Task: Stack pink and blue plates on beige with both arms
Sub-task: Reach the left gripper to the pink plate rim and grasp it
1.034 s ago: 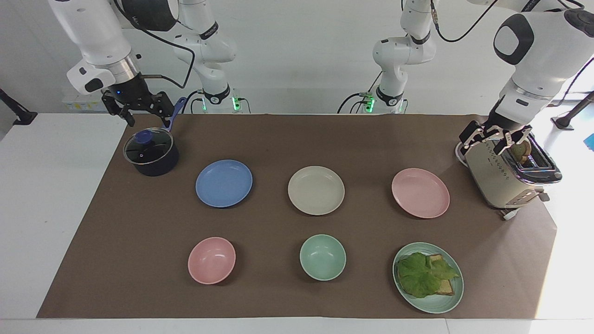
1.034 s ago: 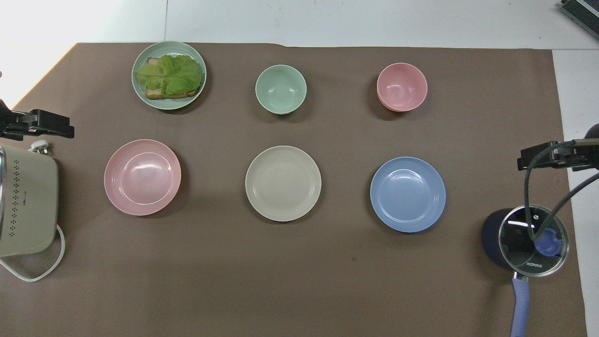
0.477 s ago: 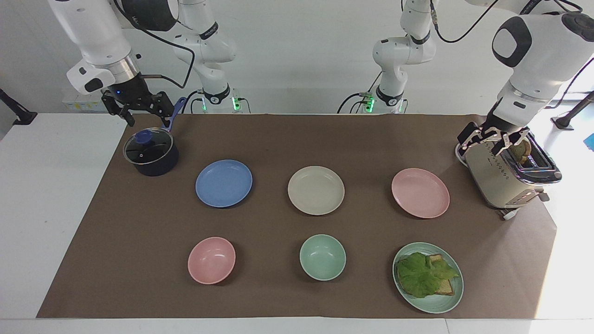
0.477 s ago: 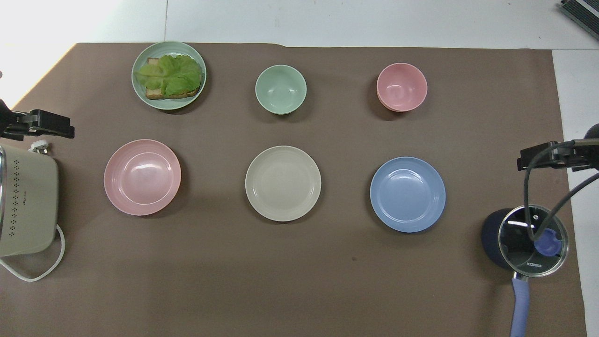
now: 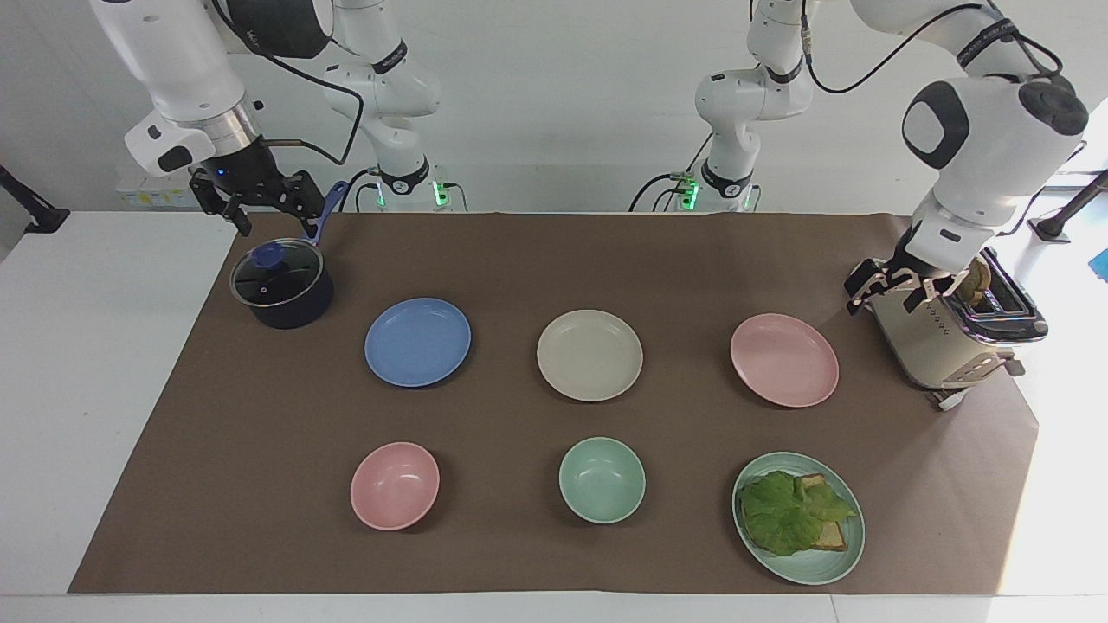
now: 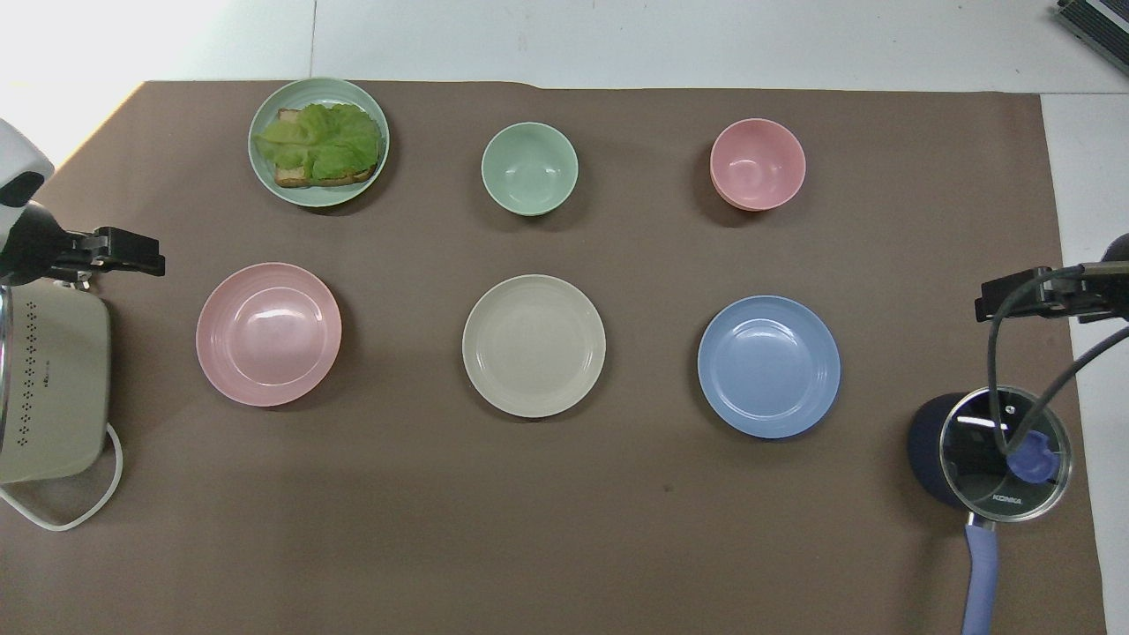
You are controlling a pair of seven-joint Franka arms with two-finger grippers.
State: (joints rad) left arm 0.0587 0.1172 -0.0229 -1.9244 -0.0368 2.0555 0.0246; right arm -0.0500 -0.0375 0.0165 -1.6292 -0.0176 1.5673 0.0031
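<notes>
Three equal plates lie in a row on the brown mat: the blue plate [image 5: 417,342] [image 6: 768,366] toward the right arm's end, the beige plate [image 5: 589,355] [image 6: 534,345] in the middle, and the pink plate [image 5: 784,360] [image 6: 268,334] toward the left arm's end. All three are bare and apart from each other. My left gripper [image 5: 887,298] [image 6: 132,263] hangs open and empty at the toaster's edge, between toaster and pink plate. Over the pot, my right gripper [image 5: 264,212] [image 6: 1014,300] is open and holds nothing.
A dark pot with a glass lid [image 5: 281,284] [image 6: 992,454] stands beside the blue plate. A cream toaster [image 5: 948,333] [image 6: 48,388] stands beside the pink plate. Farther from the robots sit a pink bowl [image 5: 395,485], a green bowl [image 5: 602,479] and a mint plate [image 5: 822,567] carrying lettuce and toast.
My left gripper has come down at the toaster's edge. The right arm and all plates have stayed where they were.
</notes>
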